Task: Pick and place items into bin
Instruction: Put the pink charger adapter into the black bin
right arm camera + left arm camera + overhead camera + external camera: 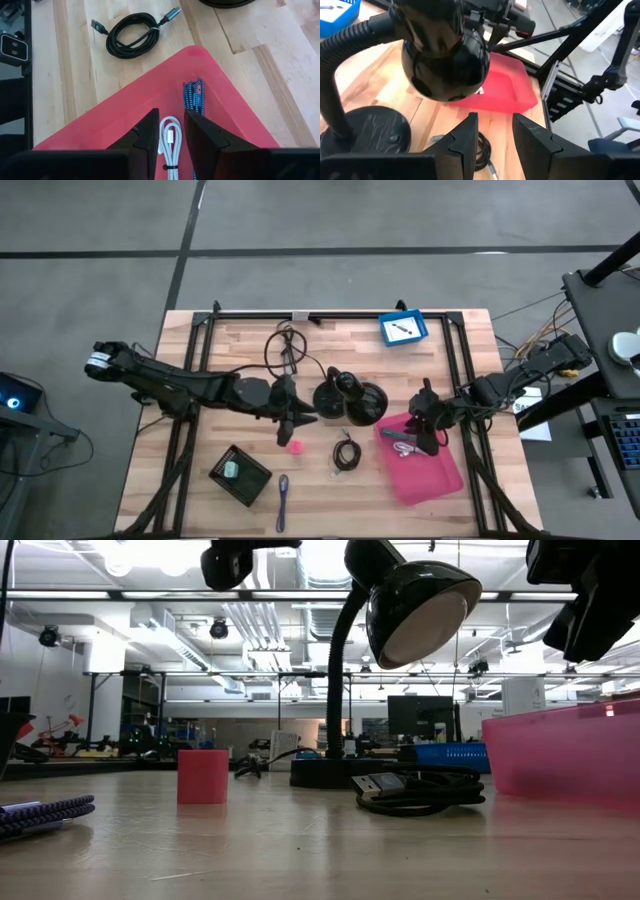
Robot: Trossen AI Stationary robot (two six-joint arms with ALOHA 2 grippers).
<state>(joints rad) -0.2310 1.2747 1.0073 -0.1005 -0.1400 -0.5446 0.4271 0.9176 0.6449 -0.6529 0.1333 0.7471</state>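
Note:
My left gripper hovers open over the table's middle, beside the black lamp, with nothing between its fingers. A pink cube and a coiled black cable lie on the wood just near of it. My right gripper hangs open over the pink bin. In the bin, a white coiled cable and a blue braided cable lie on the floor. The white one shows through the gap between my right fingers. A purple braided cable lies near the front edge.
The lamp's head stands close in front of my left gripper, and its base rests on the table. A black mesh box holding a pale-blue cube sits front left. A blue tray is at the far right. A thin black cord lies far centre.

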